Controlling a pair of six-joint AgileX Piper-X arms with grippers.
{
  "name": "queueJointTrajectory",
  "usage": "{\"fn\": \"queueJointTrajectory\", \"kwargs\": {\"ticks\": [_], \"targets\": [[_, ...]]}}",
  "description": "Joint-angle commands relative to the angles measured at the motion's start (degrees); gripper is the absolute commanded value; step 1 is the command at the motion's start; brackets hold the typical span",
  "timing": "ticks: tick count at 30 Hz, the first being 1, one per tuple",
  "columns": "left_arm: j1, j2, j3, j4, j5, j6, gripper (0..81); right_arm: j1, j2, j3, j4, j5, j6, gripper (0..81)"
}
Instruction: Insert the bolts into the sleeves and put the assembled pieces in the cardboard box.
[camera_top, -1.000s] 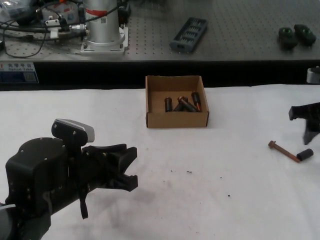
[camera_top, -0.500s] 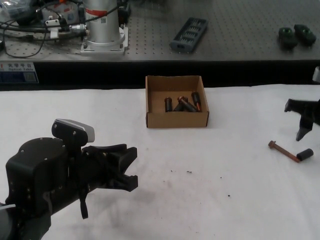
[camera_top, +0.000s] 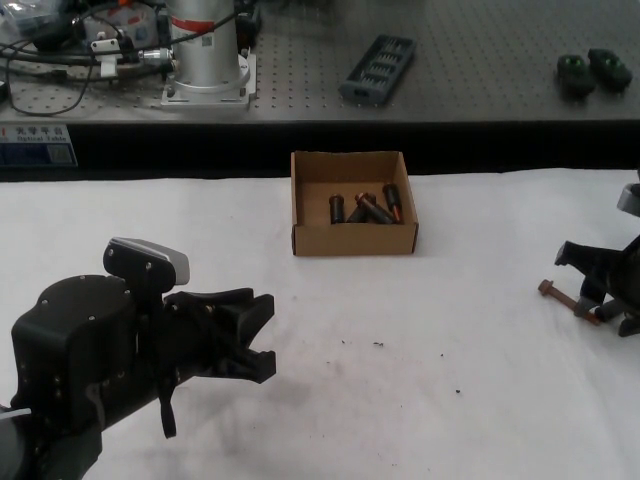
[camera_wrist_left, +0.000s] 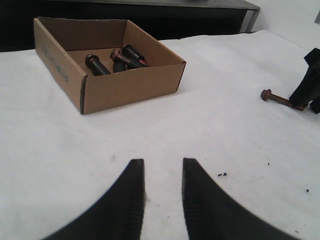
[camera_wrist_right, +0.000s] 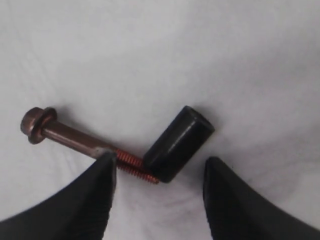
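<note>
White cloth was shown in the high view; the right gripper had been lowered since a second earlier over the bolt, well apart from the cardboard box. The left gripper was held parted in its wrist view. In the right wrist view open fingers straddled the sleeve — pickup was judged not yet in hand, a squeeze called for next.

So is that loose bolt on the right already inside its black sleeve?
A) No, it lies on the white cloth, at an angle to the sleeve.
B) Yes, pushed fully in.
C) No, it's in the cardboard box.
A: in the right wrist view the bolt lies on the white cloth, its threaded tip at one end of the sleeve and angled to it, by the open right gripper.
</note>
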Motion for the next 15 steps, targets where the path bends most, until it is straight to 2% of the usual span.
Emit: {"fn": "queueJointTrajectory", "kwargs": {"ticks": [1,7,15], "targets": [[0.16,-0.65,-0.15,-0.65,0.1,0.72,19.7,-0.48,-0.72,0.44,-1.77,3.03,1.27,40.3],[0.16,-0.65,-0.15,-0.65,0.1,0.72,19.7,-0.57,-0.72,0.44,-2.56,2.96,1.27,40.3],[0.16,-0.65,-0.15,-0.65,0.1,0.72,19.7,-0.57,-0.72,0.44,-3.97,-3.08,2.75,40.3]]}}
